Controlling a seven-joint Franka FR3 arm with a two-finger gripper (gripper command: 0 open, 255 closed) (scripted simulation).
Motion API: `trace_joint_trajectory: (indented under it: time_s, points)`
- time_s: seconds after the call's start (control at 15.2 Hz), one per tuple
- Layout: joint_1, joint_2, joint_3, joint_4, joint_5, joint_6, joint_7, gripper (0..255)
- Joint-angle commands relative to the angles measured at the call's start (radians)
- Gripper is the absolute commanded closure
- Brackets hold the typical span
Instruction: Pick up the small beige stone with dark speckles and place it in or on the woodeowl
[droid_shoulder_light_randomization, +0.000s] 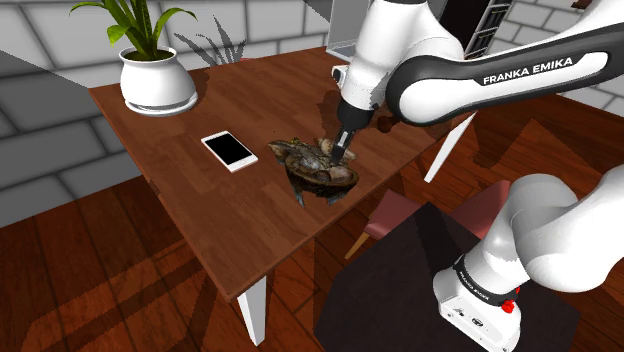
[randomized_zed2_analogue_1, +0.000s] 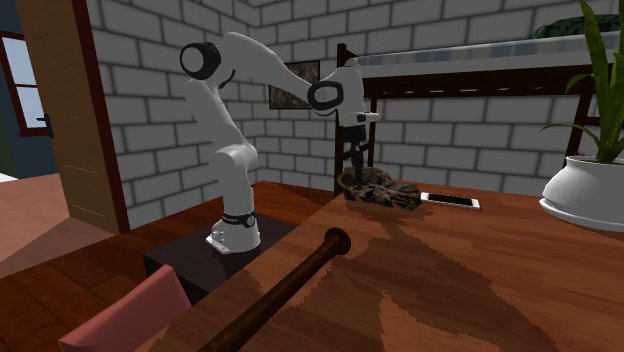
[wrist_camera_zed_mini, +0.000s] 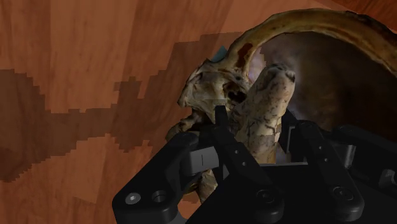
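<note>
Claw (wrist_camera_zed_mini: 256, 127) clasps beige speckled stone (wrist_camera_zed_mini: 270, 95) at bowl (wrist_camera_zed_mini: 305, 24) rim; phone (droid_shoulder_light_randomization: 229, 150) well apart.

Bench (droid_shoulder_light_randomization: 190, 200) shows warm, polished wood grain; the stone (wrist_camera_zed_mini: 270, 105) looks rough, mottled beige with dark flecks, the bowl (wrist_camera_zed_mini: 299, 22) gnarled and weathered, wood-like, dull; matt black gripper (wrist_camera_zed_mini: 254, 119), glossy white plant pot (droid_shoulder_light_randomization: 158, 85), glassy-screened phone (droid_shoulder_light_randomization: 229, 150)

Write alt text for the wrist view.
The black pincer clasps a beige stone with dark speckles between its two fingers. The stone is close to the curved rim of a brown, weathered carved bowl, whose dark hollow opens beyond it. A reddish-brown wooden tabletop lies underneath.
</note>
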Motion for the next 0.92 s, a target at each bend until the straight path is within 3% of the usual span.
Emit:
trace_joint_trajectory:
  time_s: [0.0,0.86]
  points:
    - [0.001,-0.013,0.001,0.018,0.003,-0.031,-0.002,255]
    - [0.005,-0.046,0.003,0.168,0.014,-0.214,-0.02,255]
